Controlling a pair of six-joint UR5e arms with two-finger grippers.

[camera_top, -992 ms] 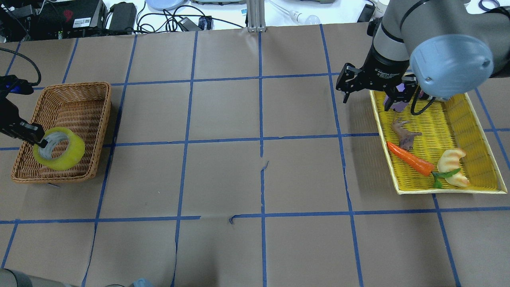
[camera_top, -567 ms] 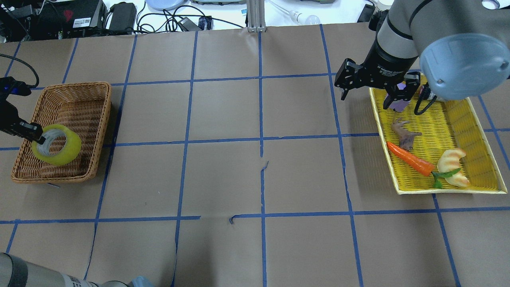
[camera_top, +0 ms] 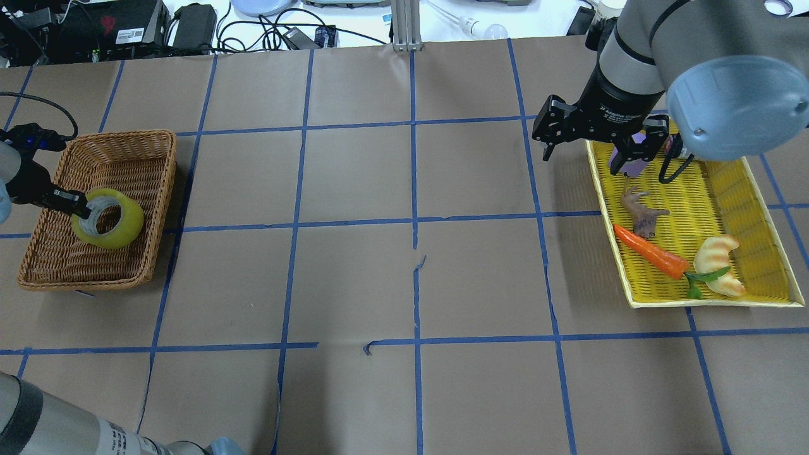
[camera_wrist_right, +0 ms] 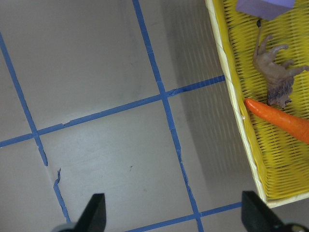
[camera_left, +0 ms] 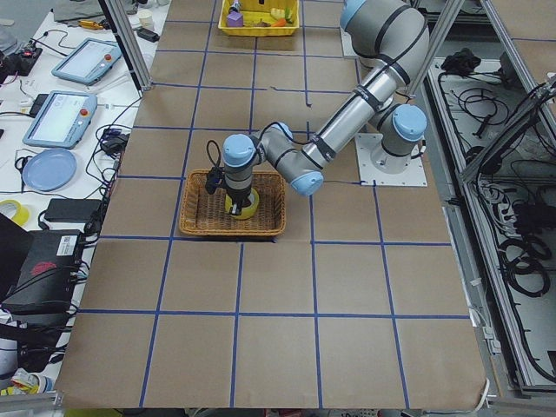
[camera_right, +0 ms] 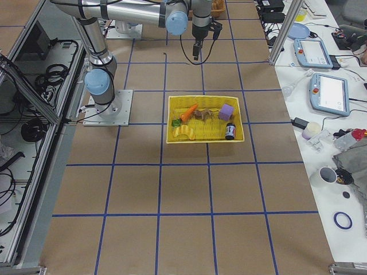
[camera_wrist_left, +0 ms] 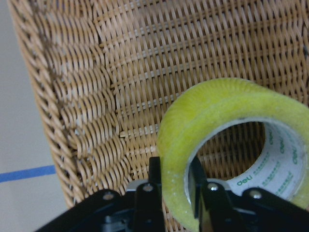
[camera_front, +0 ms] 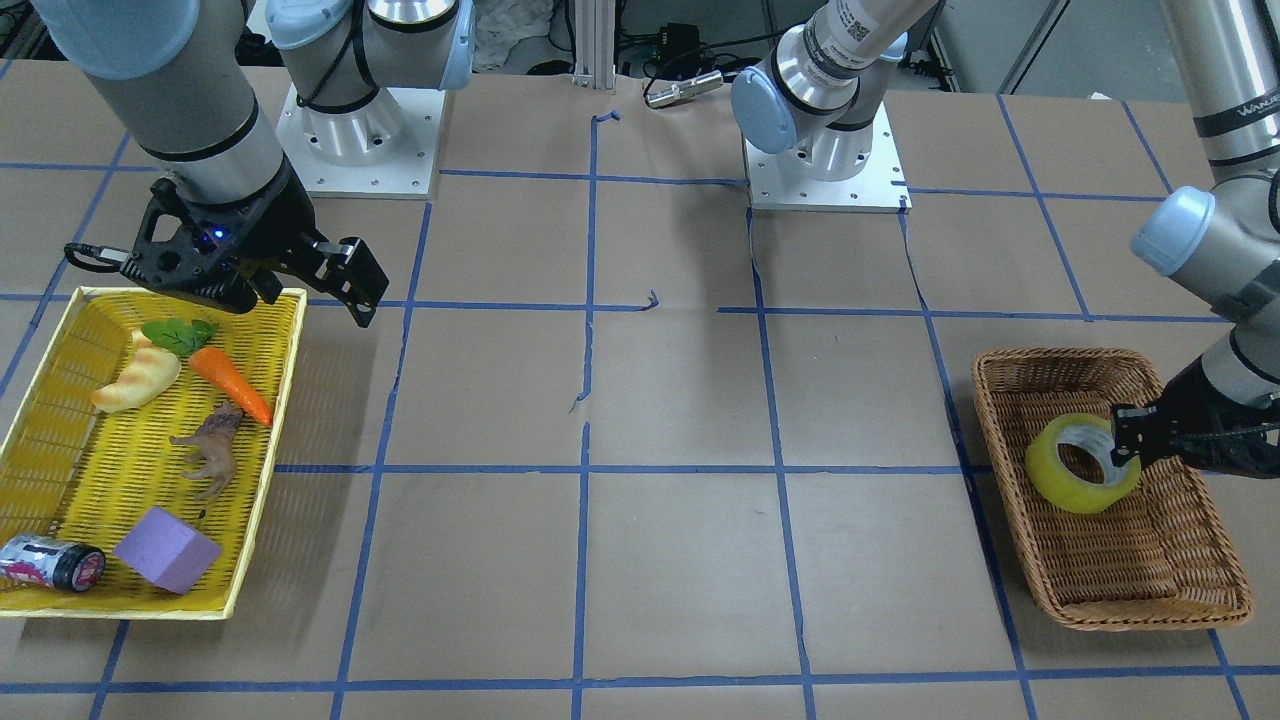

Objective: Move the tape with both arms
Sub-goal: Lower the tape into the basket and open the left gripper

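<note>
The yellow tape with its grey-white core hangs tilted over the wicker basket on the table's left. My left gripper is shut on the roll's wall, one finger inside the core and one outside. The left wrist view shows the fingers pinching the tape above the basket weave. In the front view the tape is held by the left gripper. My right gripper is open and empty, hovering at the left side of the yellow tray; it also shows in the front view.
The yellow tray holds a carrot, a croissant, an animal figure, a purple block and a dark-capped can. Blue tape lines grid the brown table. Cables and devices lie beyond the far edge.
My left gripper has carried the tape a little to the right and toward the far side over the basket. My right arm shifted slightly and stays open.
</note>
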